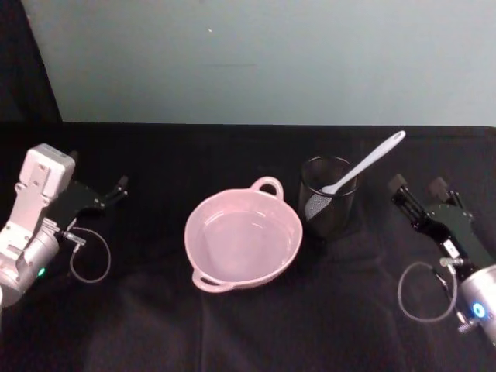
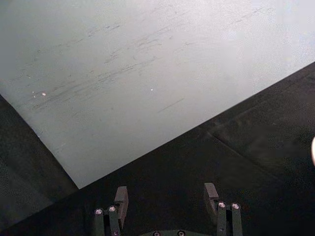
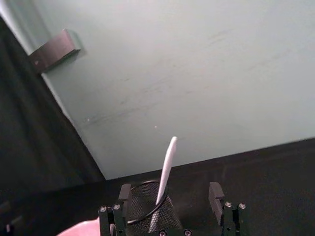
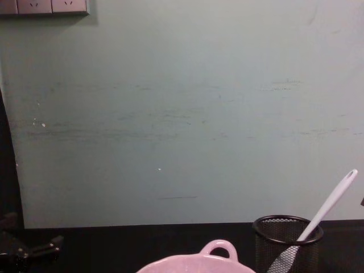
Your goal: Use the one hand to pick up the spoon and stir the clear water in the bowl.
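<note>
Beside the black wire-mesh cup point(image 1: 328, 203) propping the slim white plastic spoon point(image 1: 364, 167) handle-up for grasping, the right hand point(image 1: 418, 184) sits spread, the parked left hand point(image 2: 166, 192) likewise.

Black wire-mesh cup point(image 1: 328, 205), cylindrical and upright, standing right of centre on a table point(image 1: 232, 333) covered in black cloth. Behind the table, a plain pale green wall point(image 1: 271, 54) with faint scuffs; grey socket panel point(image 4: 45, 7) high at its left; dark strip point(image 1: 23, 62) bordering the wall's left edge
</note>
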Robot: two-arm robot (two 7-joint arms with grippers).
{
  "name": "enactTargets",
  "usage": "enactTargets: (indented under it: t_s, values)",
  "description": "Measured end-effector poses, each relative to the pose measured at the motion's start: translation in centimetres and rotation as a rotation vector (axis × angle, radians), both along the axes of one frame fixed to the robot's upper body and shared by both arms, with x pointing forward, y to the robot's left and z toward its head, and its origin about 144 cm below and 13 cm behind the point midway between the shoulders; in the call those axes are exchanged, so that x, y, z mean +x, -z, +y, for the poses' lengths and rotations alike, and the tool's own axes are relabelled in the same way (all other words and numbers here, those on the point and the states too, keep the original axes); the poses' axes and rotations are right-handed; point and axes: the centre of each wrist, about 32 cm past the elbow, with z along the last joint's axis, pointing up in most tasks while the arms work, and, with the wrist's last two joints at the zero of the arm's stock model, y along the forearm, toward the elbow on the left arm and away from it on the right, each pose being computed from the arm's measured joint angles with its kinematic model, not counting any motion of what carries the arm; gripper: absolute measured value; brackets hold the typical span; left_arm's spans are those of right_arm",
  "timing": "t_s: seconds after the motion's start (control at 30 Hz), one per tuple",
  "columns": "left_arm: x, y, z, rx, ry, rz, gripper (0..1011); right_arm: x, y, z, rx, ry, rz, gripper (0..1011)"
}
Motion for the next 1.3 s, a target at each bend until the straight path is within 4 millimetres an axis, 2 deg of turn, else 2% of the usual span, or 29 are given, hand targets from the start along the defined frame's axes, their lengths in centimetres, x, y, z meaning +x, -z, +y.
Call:
enactTargets:
  t_s: [0.7,1.3]
  values:
    - [0.0,0.0,0.0,0.000,0.000,0.000,1011,3.0,0.1,3.5,0.187,0.033,0.050,1004]
    - [0.0,0.0,0.0,0.000,0.000,0.000,1011,4.9,0.1,4.4,0.228,0.039,0.064,1004]
